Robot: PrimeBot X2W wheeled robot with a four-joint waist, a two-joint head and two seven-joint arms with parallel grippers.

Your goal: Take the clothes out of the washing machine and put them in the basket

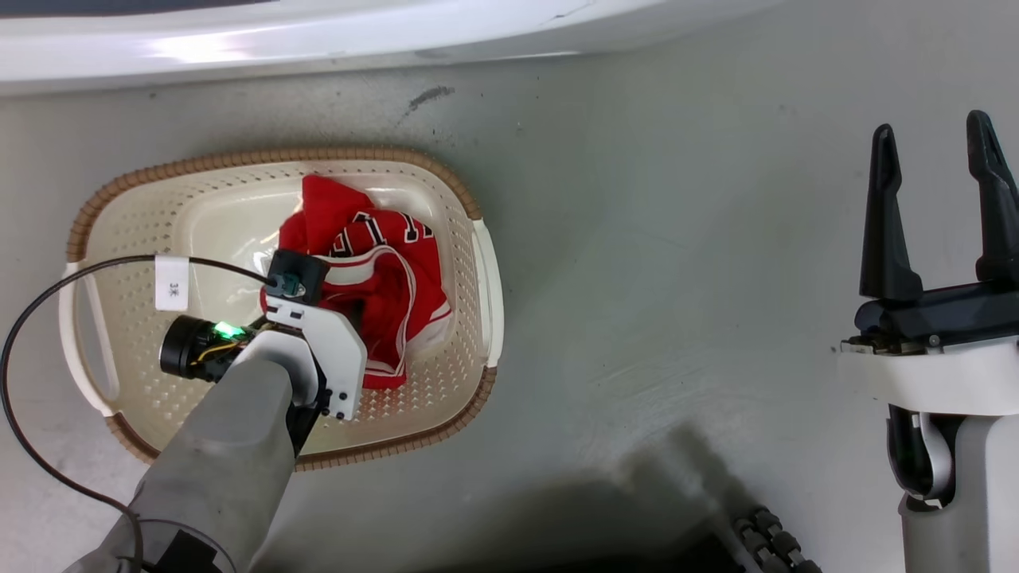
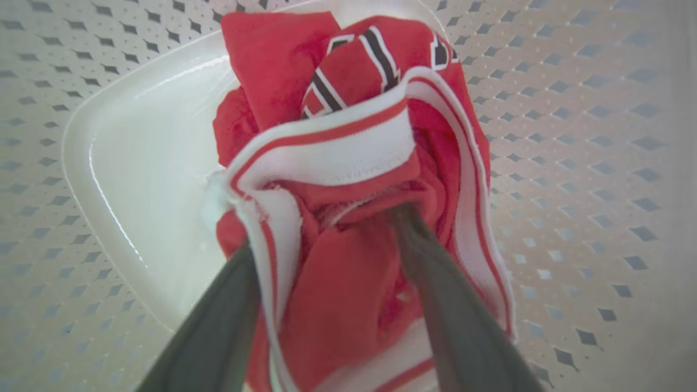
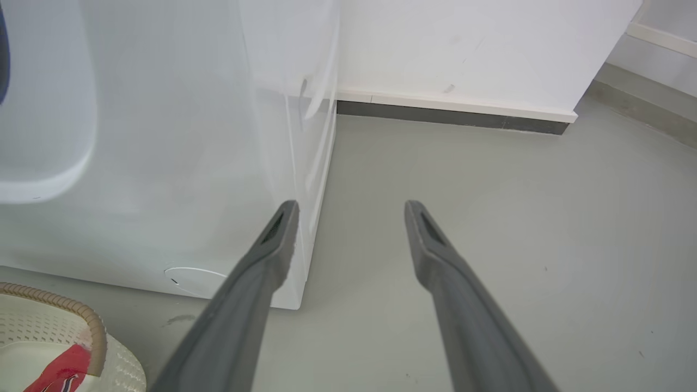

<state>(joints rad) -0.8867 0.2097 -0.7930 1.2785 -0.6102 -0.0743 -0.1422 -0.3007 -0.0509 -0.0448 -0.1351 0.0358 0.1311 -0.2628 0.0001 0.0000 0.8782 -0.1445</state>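
Left gripper (image 2: 325, 234) low in basket (image 1: 279, 155), fingers spread astride clothes (image 1: 398, 270), likely releasing them; right gripper (image 1: 931, 127) open, empty, parked aside.

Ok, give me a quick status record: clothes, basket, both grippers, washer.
clothes: red bundle lying inside the basket
basket: on the floor, just in front of the washing machine
left gripper: down in the basket, fingers spread, red fabric between them
right gripper: open, empty, over the floor to the basket's right
washing machine: white body beyond the basket; anything left inside cannot be told
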